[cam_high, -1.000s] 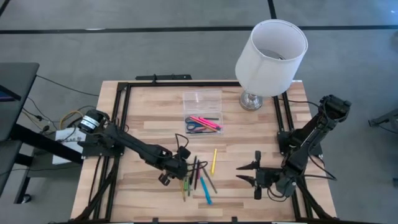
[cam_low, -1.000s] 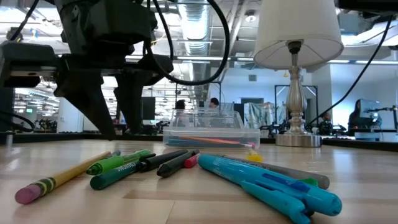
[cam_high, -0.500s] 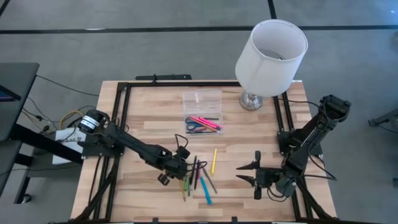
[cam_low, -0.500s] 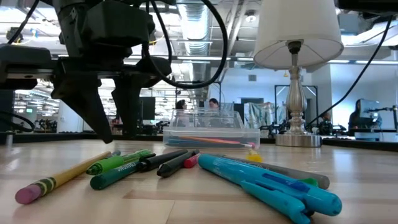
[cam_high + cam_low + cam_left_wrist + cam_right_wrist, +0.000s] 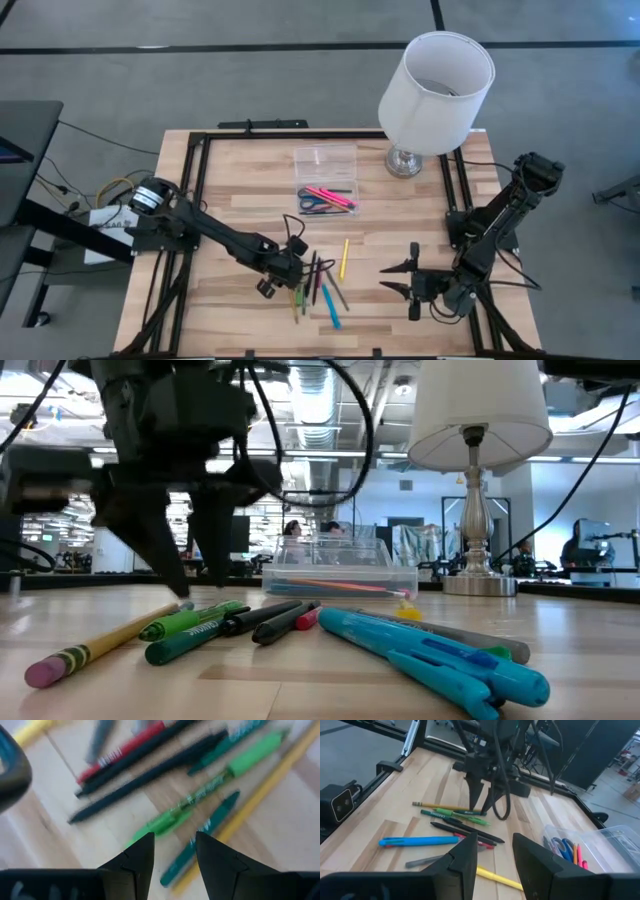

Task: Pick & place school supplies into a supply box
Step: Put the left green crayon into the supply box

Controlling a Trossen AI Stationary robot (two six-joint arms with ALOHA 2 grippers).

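Loose school supplies lie in a pile near the table's front: a yellow pencil, green pens, black and red pens, and a blue pen. My left gripper stands open, pointing steeply down over the pile's left side. Its fingers stand on either side of a green pen, and I cannot tell whether they touch it. The clear supply box at mid-table holds blue-handled scissors and pink markers. My right gripper waits open at the front right, with nothing between its fingers.
The box's clear lid lies just beyond the box. A lamp with a large white shade stands at the back right. One yellow pencil lies apart, between the pile and my right gripper. Black rails frame the table's sides.
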